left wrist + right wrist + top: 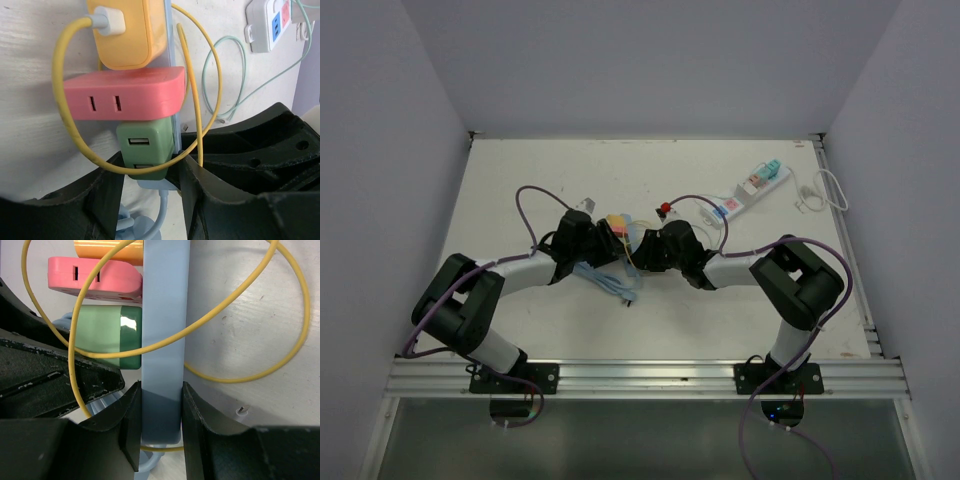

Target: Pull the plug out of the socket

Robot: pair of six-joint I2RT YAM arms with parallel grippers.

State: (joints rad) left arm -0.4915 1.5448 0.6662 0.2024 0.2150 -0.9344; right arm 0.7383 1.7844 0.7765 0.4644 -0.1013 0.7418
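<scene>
Low in frame, the right gripper (160, 425) clamps the blue socket strip (164, 315); the left gripper (150, 175) straddles the green plug (146, 145), grip unclear. Bare table (520, 170) upper left.

The table (520, 170) was white and flat. Pale gray walls (380, 150) stood close around the table on the left, the back and the right, like a box. The wall behind the table was plain. The light was soft and even, with faint shadows on the table. A silver metal rail (650, 375) ran along the near edge of the table. Below the rail was a dull gray floor (650, 440).
</scene>
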